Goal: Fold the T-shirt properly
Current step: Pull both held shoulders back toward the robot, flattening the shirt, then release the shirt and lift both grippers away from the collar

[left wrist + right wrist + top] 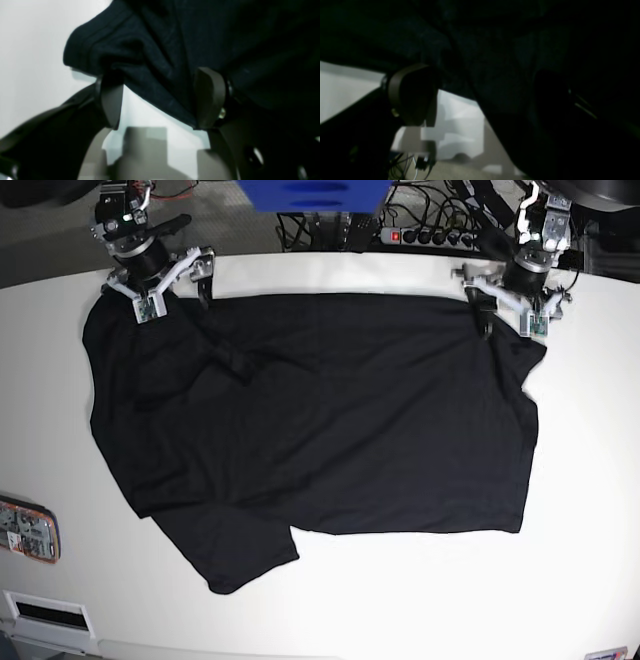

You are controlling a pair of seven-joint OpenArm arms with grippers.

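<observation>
Up close in the left wrist view, we saw the left claw with its two fingers spread wide, a bunched hem of the black shirt lying between them and draped over their tips, the white table showing to the left and below; nothing was pinched. Next, in the right wrist view, we found things very dark: the right claw also stood wide, one finger plain on the left and the other barely showing against the cloth, with the shirt filling the top and falling down between them. Past the table edge below we made out some cables. Last, in the base view, we saw the shirt spread nearly flat across the table, one sleeve sticking out toward the near left and some wrinkles near the far left corner. Our right claw sat at the shirt's far left corner and our left claw at its far right corner, both spread over the cloth's edge. A small orange-edged device lay at the table's left edge, apart from the shirt.
</observation>
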